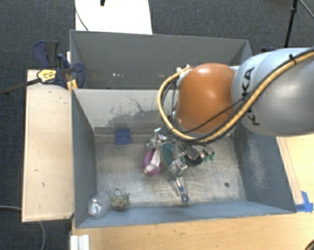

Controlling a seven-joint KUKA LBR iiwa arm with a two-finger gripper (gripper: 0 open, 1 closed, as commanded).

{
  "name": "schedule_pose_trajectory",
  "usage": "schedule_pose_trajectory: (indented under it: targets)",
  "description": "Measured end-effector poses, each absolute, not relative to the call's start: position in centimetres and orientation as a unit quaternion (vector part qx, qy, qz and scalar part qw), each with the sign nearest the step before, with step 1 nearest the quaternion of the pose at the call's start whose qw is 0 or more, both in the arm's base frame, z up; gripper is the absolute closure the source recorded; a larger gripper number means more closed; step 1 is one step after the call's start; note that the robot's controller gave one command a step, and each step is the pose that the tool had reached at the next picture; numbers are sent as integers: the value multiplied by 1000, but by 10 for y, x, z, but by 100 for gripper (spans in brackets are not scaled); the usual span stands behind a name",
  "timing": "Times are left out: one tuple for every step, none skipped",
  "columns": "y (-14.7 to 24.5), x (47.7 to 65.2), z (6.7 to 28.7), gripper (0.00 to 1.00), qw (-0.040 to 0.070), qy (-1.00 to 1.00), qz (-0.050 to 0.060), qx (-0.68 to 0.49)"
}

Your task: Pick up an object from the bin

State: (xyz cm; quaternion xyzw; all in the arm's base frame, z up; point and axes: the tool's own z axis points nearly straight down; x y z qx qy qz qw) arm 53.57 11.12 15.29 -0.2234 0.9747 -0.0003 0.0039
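Note:
My gripper [170,165] is low in the middle of the bin, under the arm's orange cover. It stands open, with one metal finger [158,138] toward the back and the other finger [181,187] toward the front. Between them lie a dark teal thing [168,151] and, just to its left, a purple and pink oblong thing [152,162]. Both rest on the bin floor. A small green and black thing [205,158] lies just right of the gripper, partly hidden by the arm.
A blue cube [122,136] sits by the back wall, left of the gripper. A clear round thing [96,207] and an olive lumpy thing [119,199] lie in the front left corner. The arm covers the bin's right back part.

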Motion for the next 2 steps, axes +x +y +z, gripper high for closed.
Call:
schedule_pose_trajectory:
  targets:
    - [91,554,90,0,7,971,1,-237]
    - [88,552,85,100,2,972,1,-233]
